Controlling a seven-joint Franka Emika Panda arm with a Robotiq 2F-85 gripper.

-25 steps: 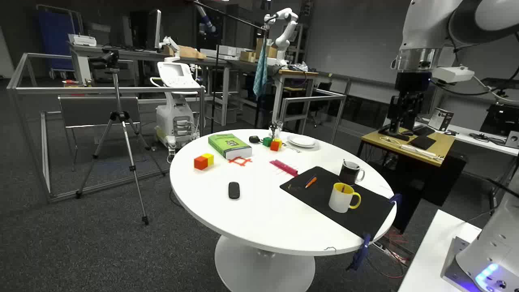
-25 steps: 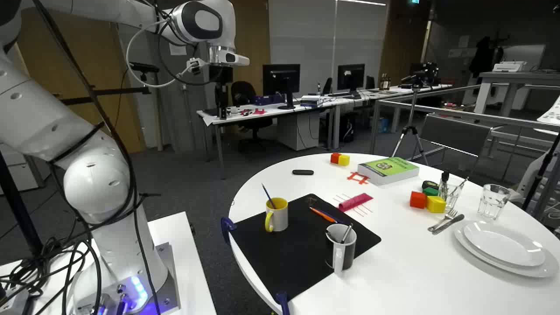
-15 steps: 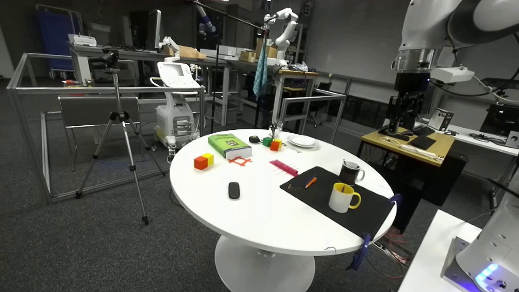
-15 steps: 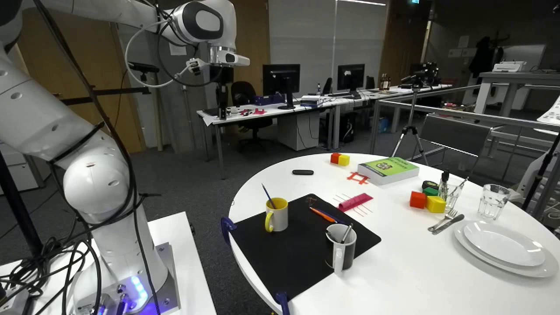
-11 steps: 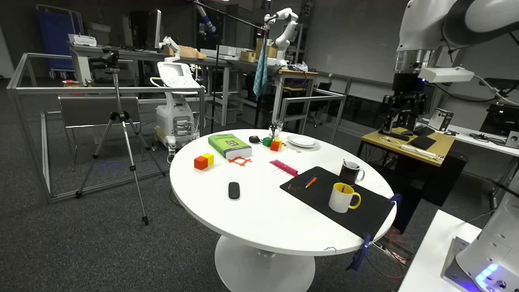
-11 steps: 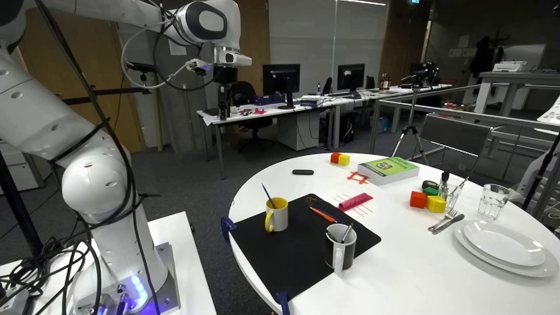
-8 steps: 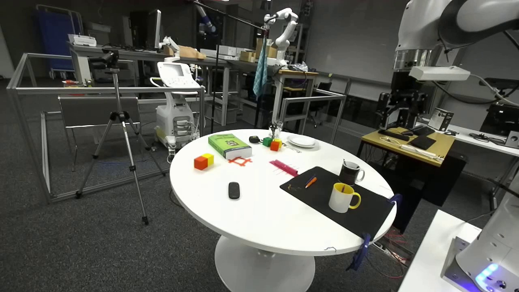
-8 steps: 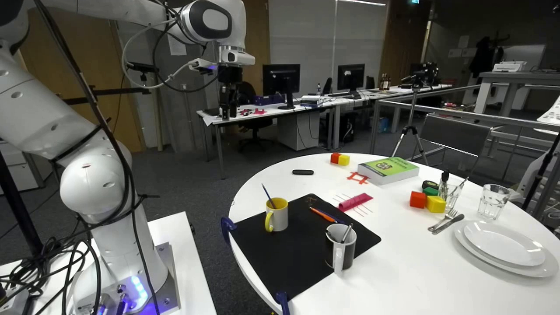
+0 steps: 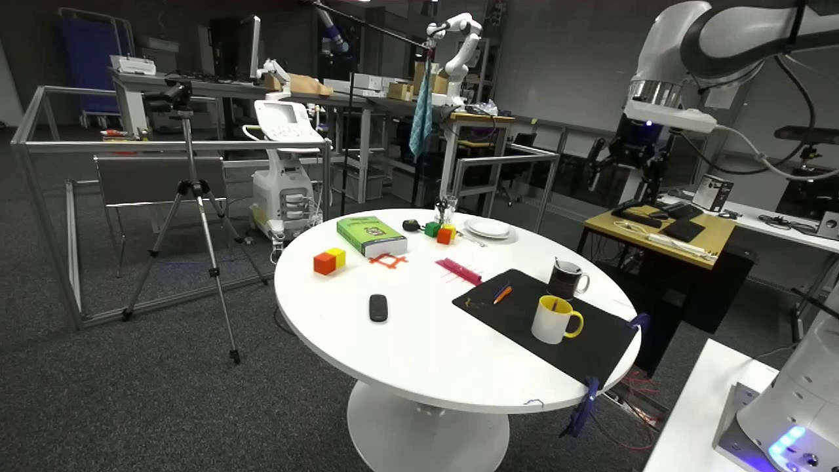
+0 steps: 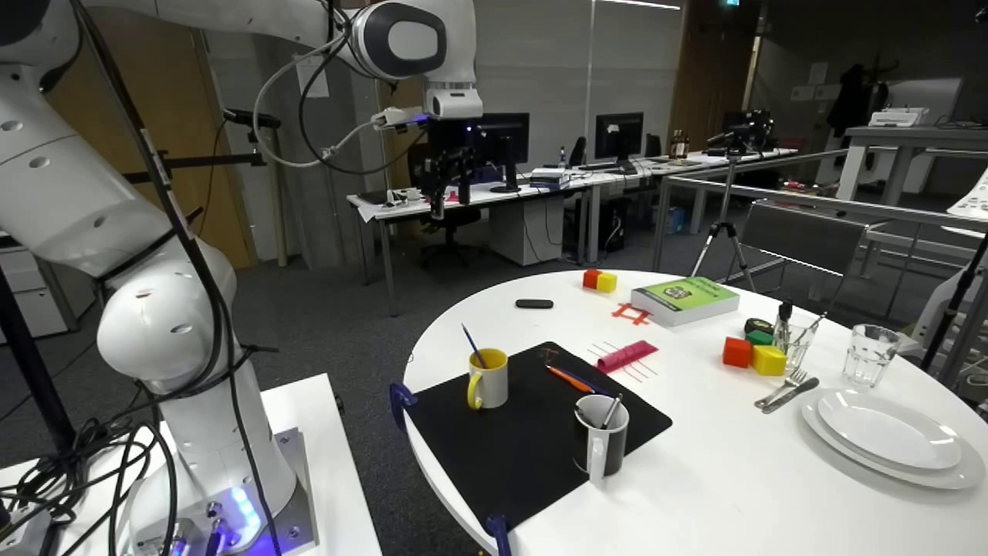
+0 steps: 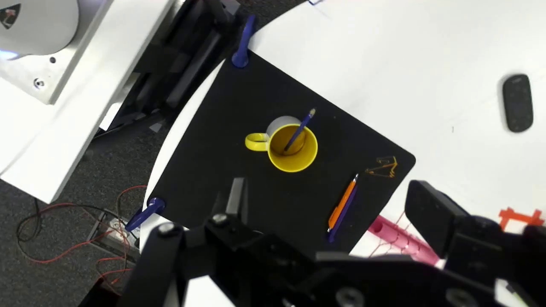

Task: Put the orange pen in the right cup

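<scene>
We see the gripper (image 9: 621, 187) spread wide, holding nothing. We log the orange pen (image 11: 341, 205) on the mat (image 11: 213, 149), near the dark mug (image 9: 562, 282).

Holds spread claw (image 9: 621, 189) above surface (image 9: 419, 341). Hangs well apart from orange pen (image 9: 503, 295) lying left of dark cup (image 9: 564, 281).

The round white surface (image 9: 419, 347) rests on a white pedestal base (image 9: 429, 436) over dark grey carpet (image 9: 157, 393); in an exterior view, a metal railing (image 9: 144, 147) and a grey chair (image 9: 144, 183) stand beyond it. Pale grey wall panels (image 10: 532, 46) and a brown panel (image 10: 698, 62) rise behind a white desk (image 10: 482, 198) bearing two black monitors (image 10: 505, 139). A linear light (image 10: 641, 4) and a green sign (image 10: 730, 2) glow overhead.
</scene>
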